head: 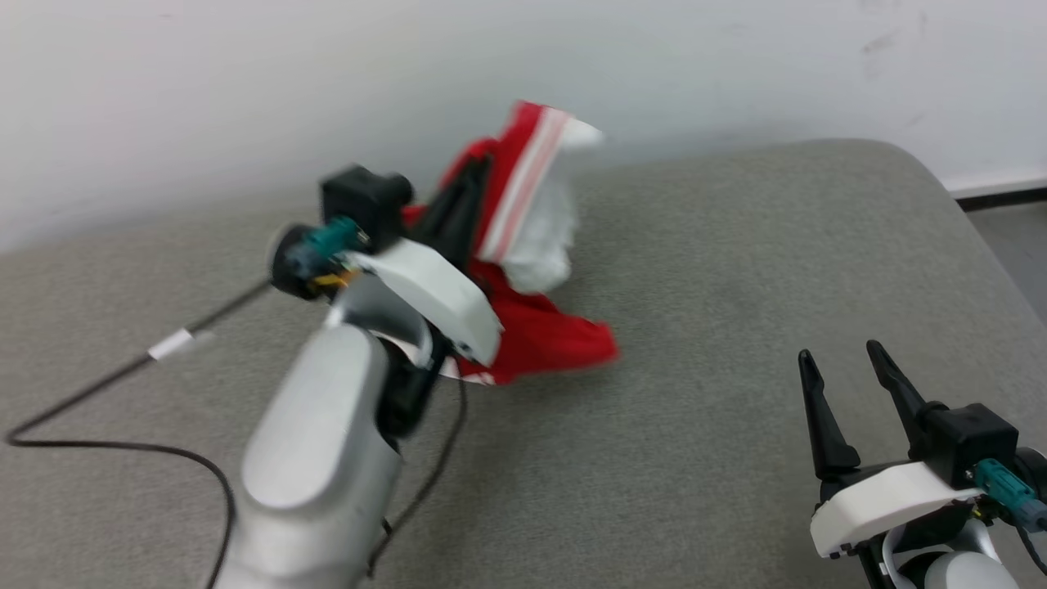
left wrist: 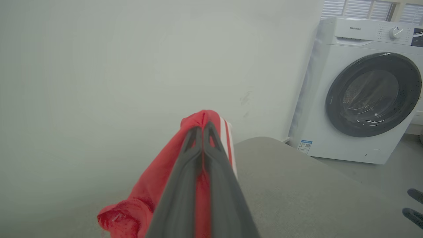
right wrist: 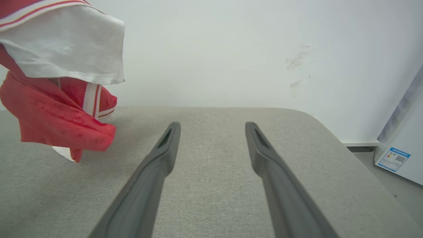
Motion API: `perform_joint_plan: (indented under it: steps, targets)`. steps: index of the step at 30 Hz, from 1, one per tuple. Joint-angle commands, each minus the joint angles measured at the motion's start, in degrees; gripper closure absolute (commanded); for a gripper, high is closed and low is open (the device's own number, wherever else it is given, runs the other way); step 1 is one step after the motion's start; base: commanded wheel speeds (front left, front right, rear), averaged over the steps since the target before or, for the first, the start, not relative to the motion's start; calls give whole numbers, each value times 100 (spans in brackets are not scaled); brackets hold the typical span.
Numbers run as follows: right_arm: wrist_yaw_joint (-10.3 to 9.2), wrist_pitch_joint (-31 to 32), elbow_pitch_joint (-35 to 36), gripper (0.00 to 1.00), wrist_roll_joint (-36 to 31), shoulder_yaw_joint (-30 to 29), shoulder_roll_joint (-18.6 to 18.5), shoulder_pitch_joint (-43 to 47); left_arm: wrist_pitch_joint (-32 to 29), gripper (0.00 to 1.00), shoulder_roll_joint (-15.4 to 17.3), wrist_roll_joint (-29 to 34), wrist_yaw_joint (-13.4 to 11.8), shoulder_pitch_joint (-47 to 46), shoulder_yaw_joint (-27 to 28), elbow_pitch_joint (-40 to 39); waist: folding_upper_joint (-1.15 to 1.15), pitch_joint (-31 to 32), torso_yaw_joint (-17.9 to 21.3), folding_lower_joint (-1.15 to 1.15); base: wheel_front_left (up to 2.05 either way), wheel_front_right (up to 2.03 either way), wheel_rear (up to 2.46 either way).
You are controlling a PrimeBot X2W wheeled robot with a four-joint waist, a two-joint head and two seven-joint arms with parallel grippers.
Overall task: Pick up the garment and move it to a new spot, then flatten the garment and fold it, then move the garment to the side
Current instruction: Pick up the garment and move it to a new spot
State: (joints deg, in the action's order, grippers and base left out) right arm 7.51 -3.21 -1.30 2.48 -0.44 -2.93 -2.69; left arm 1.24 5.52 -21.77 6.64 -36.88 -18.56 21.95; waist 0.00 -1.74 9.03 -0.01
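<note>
The left arm's silver forearm point(head: 319, 458) sits closest to the head camera. A thin black cable point(head: 123, 446) loops away from its wrist over the grey padded surface point(head: 736, 245). At the end of that arm, the left gripper point(head: 478, 168) has its two dark fingers pressed together on the garment point(head: 532, 327), pinching a bunched ridge of red fabric right at the tips.

From that pinch the cloth drapes down along both sides of the fingers. The red body falls below and to the fingers' left, and a white sleeve with red-and-white striped trim hangs to their right. The pinched part is held up off the surface. The lowest red fold hangs close to the padding, and I cannot tell whether it touches.

The right gripper point(head: 840, 353) has its fingers spread wide with nothing between them, well above the padded surface. It is well apart from the garment, which in the right wrist view hangs up and to the left of its fingertips.

Beyond the left gripper's tips is a plain pale wall point(left wrist: 99, 66). To their right, past the rounded edge of the surface, a white front-loading washing machine point(left wrist: 363, 92) stands on the floor.
</note>
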Motion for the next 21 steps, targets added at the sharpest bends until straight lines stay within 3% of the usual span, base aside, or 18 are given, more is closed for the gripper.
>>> perform_joint_plan:
  steps: [1, 7, 14, 15, 16, 18, 21]
  targets:
    - [-4, -3, 33, 0, 10, 4, 9, 48, -2, 100, 8, -33, 21, 149, -25, -36, 0, -69, 200, 1, 0, 0, 0]
    - [-4, -14, 157, 0, 60, -21, 8, 47, -28, 100, -181, -208, -123, 1052, -585, -395, 0, -444, 337, 1, 0, 0, 0]
    - [-4, -89, 148, 0, 107, 34, 8, -106, 32, 100, -163, -226, -279, 1946, -865, 26, 0, -854, 137, 1, 0, 0, 0]
    - [-4, -97, 128, 0, 98, 42, 8, -119, 32, 91, -148, -234, -258, 2014, -904, 92, 0, -873, 100, 1, 0, 0, 0]
    - [-4, -107, 111, 0, 92, 39, 8, -136, 46, 68, -134, -214, -236, 2057, -959, 143, 0, -883, 62, 1, 0, 0, 0]
    - [-5, -123, 91, 0, 71, 19, 7, -183, 115, 0, -141, -180, -202, 2100, -1037, 196, 0, -875, -32, 1, 0, 0, 0]
    - [-5, -115, 63, 0, 37, 7, 7, -180, 396, 0, -150, -134, -173, 2057, -1095, 112, 0, -770, -173, 1, 0, 0, 0]
